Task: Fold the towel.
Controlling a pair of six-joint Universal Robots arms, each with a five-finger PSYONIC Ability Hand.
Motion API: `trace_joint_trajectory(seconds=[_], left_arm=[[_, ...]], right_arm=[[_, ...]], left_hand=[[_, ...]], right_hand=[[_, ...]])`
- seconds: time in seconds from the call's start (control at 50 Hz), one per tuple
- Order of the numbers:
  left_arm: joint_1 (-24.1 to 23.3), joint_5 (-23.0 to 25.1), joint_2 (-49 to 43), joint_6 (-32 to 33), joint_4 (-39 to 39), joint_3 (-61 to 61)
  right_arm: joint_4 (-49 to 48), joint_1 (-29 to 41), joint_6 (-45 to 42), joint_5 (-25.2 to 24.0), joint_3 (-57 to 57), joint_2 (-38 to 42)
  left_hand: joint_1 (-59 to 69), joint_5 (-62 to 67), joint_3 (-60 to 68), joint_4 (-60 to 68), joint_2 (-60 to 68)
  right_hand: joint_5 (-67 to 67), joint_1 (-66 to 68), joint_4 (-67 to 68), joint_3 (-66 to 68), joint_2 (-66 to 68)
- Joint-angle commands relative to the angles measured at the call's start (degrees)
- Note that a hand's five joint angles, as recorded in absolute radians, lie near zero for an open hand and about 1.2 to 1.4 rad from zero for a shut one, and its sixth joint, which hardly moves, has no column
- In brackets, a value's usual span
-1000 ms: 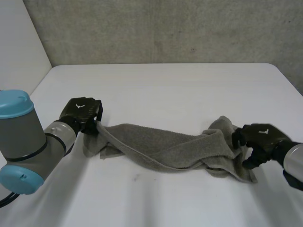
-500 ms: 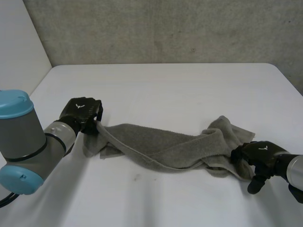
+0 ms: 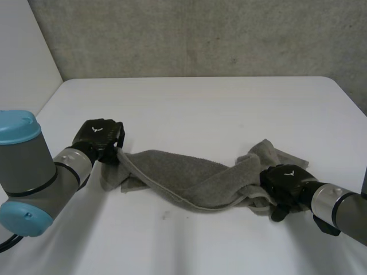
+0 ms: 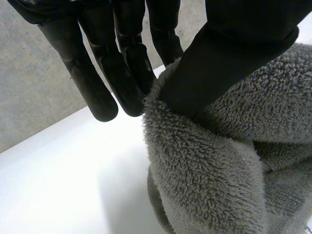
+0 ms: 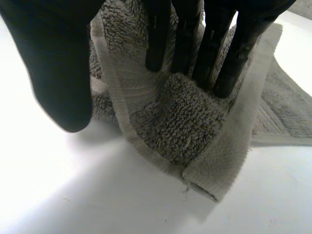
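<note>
A grey towel (image 3: 189,175) lies bunched in a long band across the white table (image 3: 200,103). My left hand (image 3: 100,137) is at the towel's left end; in the left wrist view its thumb (image 4: 229,53) presses a fold of towel (image 4: 219,161) against the fingers (image 4: 97,73), so it is shut on the cloth. My right hand (image 3: 284,182) rests on the towel's right end. In the right wrist view its straight fingers (image 5: 214,44) lie on a hemmed corner of the towel (image 5: 190,122), with the thumb (image 5: 53,68) apart over the bare table, so it is open.
A grey wall (image 3: 200,34) stands behind the table's far edge. Bare white tabletop lies in front of and behind the towel.
My right hand moved left and down at the towel's right end, and its fingers straightened. The towel's right end bunched slightly leftward. The left hand held still.
</note>
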Motion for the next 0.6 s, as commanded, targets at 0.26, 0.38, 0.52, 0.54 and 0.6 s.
trace_joint_trajectory(seconds=[0.26, 0.38, 0.52, 0.54, 0.6], left_arm=[[-0.09, -0.09, -2.93, 1.93, -0.35, 14.24], [-0.62, -1.49, -8.36, 5.27, -1.31, 40.88], [-0.96, -6.59, -13.82, 4.92, -2.19, 67.56], [-0.97, -6.6, -13.83, 4.92, -2.19, 67.59], [-1.49, -7.82, -13.39, 3.79, -2.28, 66.19]], right_arm=[[0.53, 3.38, -3.2, 6.14, -32.69, 1.99], [-1.48, 5.57, -13.83, 7.55, -54.93, 8.14], [-13.67, 7.34, -17.81, 8.69, -61.14, 8.6], [-16.31, 7.34, -17.64, 8.69, -59.83, 7.81], [-16.87, 7.51, -17.64, 8.34, -54.31, 6.32]], left_hand=[[13.37, 11.31, 10.37, 10.24, 10.29], [13.37, 11.31, 10.37, 10.24, 10.29], [13.37, 11.31, 10.37, 10.24, 10.29], [13.37, 11.31, 10.37, 10.24, 10.29], [13.37, 11.31, 10.37, 10.24, 10.29]], right_hand=[[51.26, 55.33, 50.73, 50.78, 50.74], [51.26, 55.33, 50.73, 50.78, 50.74], [51.26, 55.33, 50.73, 50.78, 50.74], [51.26, 55.33, 50.73, 50.78, 50.74], [51.26, 55.33, 50.73, 50.78, 50.74]])
